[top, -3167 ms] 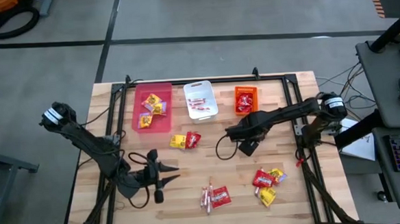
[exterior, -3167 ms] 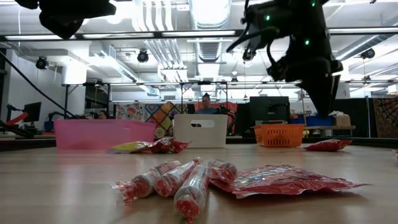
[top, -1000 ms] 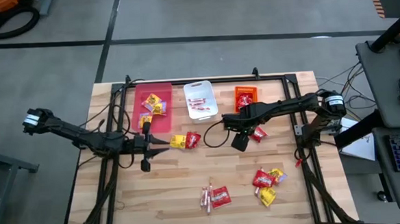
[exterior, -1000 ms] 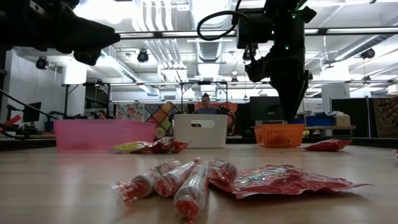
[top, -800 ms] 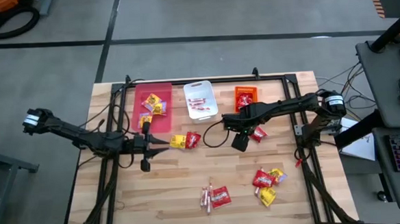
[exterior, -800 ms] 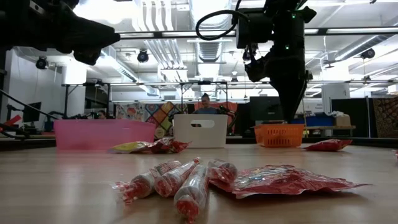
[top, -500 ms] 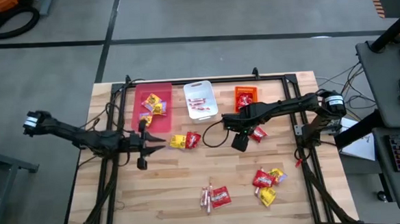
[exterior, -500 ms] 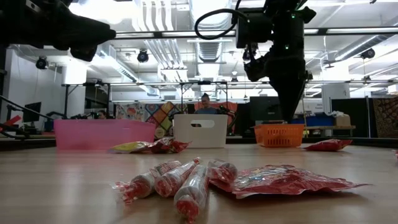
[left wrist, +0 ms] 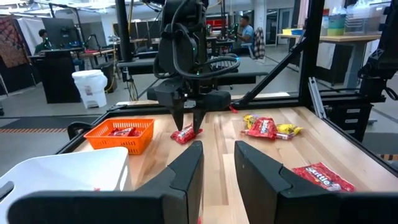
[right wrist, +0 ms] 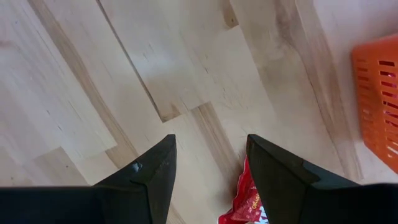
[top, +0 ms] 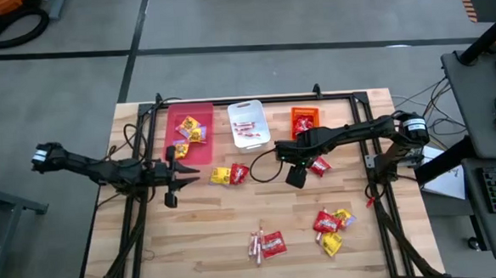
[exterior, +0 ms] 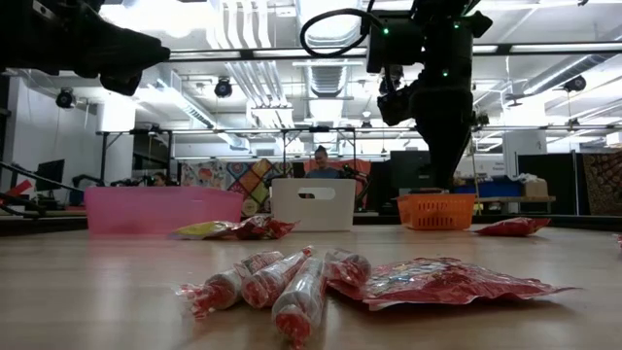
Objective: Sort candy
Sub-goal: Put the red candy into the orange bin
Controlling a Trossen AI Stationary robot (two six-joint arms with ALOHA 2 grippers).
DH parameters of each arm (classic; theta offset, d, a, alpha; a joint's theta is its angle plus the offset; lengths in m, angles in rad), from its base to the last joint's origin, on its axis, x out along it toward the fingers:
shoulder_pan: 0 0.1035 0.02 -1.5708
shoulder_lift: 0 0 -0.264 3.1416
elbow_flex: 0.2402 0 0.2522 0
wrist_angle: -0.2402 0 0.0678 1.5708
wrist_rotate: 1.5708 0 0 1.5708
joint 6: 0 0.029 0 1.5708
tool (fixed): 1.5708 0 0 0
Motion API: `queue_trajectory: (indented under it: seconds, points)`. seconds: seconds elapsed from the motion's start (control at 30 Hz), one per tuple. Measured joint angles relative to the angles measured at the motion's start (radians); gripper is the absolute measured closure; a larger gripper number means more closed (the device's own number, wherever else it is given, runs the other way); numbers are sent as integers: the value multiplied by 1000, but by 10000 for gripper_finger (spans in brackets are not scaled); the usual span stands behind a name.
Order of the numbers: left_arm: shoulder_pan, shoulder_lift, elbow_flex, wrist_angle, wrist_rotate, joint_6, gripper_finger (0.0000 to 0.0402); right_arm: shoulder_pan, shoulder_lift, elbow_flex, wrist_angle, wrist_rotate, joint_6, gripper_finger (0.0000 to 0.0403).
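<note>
**Q:** What is occupying the workspace, starting with the biggest items?

**A:** The wooden table is carrying everything. Along its far edge three bins are standing in a row: the pink bin on the left, holding yellow packets; the white bin in the middle, holding thin stick candies; and the orange basket on the right, holding red packets.

**Q:** Where are the arms sitting?

**A:** The left arm is reaching in from the left, its left gripper hanging just near of the pink bin. The fingers are standing apart with only a narrow gap and are grasping nothing. The right arm is reaching in from the right. The right gripper is pointing down, just near of the orange basket, with its tips about half open above the table and a single red packet lying off to one side. The packet is showing partly behind the right finger in the right wrist view; the tips are not touching it.

**Q:** Where is the loose candy lying?

**A:** A yellow-and-red pair is lying near the table centre, right of the left gripper. A mixed red and yellow cluster is lying at the near right. Several stick candies and a red packet are lying together at the near middle.
</note>
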Motion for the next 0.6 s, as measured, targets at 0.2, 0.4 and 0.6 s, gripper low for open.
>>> queue_trajectory:
  seconds: [0.2,0.4,0.6]
  points:
    - [0,-58,0,-55,0,0,325,-1,0,0,3,0,-2,216]
    - [1,-142,0,-123,-9,0,325,-4,0,0,6,0,-7,216]
    - [2,-238,0,-176,-10,17,325,-4,0,0,8,0,-7,216]
